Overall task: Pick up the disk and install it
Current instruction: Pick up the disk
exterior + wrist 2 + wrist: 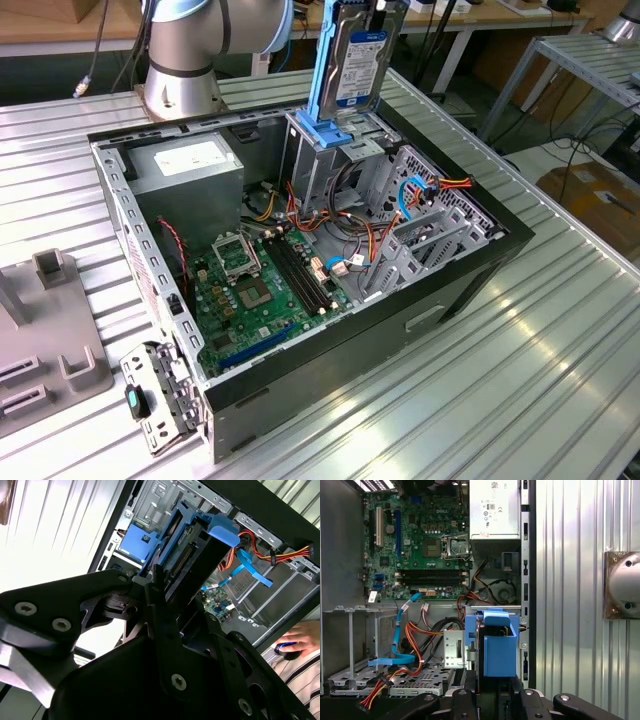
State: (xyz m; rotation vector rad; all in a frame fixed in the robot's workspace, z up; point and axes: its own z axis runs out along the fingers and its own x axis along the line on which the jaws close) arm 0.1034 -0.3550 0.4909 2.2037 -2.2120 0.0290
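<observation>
1. Above the drive cage (322, 165), at the far side of the open computer case (470, 268), the disk (355, 55) stands on edge. Its lower end is just at the cage's mouth, and its blue rails (322, 80) run up and down.
2. At the disk's upper end the gripper (152, 580) is drawn in narrow and clamps the disk from both sides, as the second wrist view shows.
3. Judging by its metal body, the disk is stiff and fairly heavy for its size, so a firm clamp suits it. The flat faces look smooth and could slip.
4. It is probably delicate too: knocks can harm it, and the plastic rails may flex or snap, so the metal body is the better hold.
5. Loose cables (450, 185) lie to the exterior view's right of the cage, near enough to snag.
</observation>
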